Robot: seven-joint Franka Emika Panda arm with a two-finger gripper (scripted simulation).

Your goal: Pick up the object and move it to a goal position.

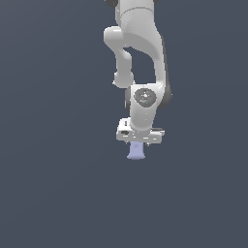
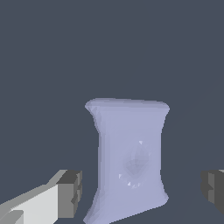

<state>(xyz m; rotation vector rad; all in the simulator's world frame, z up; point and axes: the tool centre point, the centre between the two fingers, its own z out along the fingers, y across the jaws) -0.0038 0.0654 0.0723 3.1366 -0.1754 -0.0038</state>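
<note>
The object (image 1: 136,152) is a small pale lavender-blue block with pinched, concave sides, standing on the dark floor directly under the white hand of the arm. In the wrist view the object (image 2: 129,157) fills the middle, flanked by both fingers. My gripper (image 2: 142,192) is open: one grey pad (image 2: 71,192) stands clear of one side of the object, and the other pad (image 2: 214,189) is farther off on the opposite side. Neither pad touches it. In the exterior view the gripper (image 1: 137,147) sits low over the object, its fingertips hidden behind the hand.
A plain dark grey floor (image 1: 58,193) lies all around. The arm's white links (image 1: 145,48) rise above the hand toward the exterior view's upper edge. No goal marker shows in either view.
</note>
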